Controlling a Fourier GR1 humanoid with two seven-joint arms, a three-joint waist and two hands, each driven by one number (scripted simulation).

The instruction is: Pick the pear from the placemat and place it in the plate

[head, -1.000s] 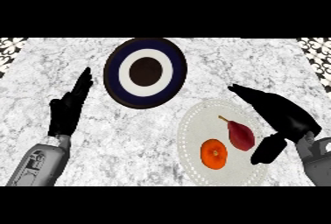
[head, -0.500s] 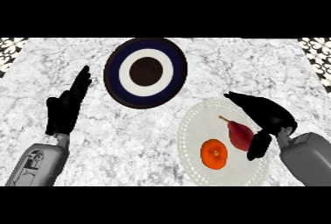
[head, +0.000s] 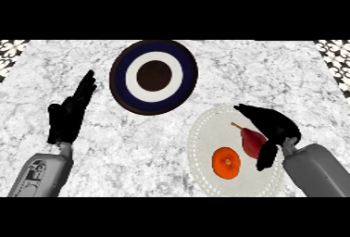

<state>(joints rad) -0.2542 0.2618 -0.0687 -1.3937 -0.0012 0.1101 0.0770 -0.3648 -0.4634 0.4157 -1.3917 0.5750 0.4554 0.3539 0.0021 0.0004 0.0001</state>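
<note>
A dark red pear (head: 251,140) lies on the round white placemat (head: 205,139) at the lower right, stem pointing up-left. An orange fruit (head: 226,163) sits beside it on the same mat. My right hand (head: 270,126) hovers over the pear's right side, fingers bent above it and thumb hanging down at the pear's lower end; it does not clasp the pear. The navy plate (head: 154,77) with a white ring and dark centre stands at the upper middle. My left hand (head: 68,115) rests open at the left, fingers up.
The marble counter (head: 137,152) spreads around everything. Patterned dark edges show in the far upper corners (head: 12,46).
My right hand has moved left and curled down over the pear, with its forearm coming further into view. The pear, orange and left hand have stayed put.
</note>
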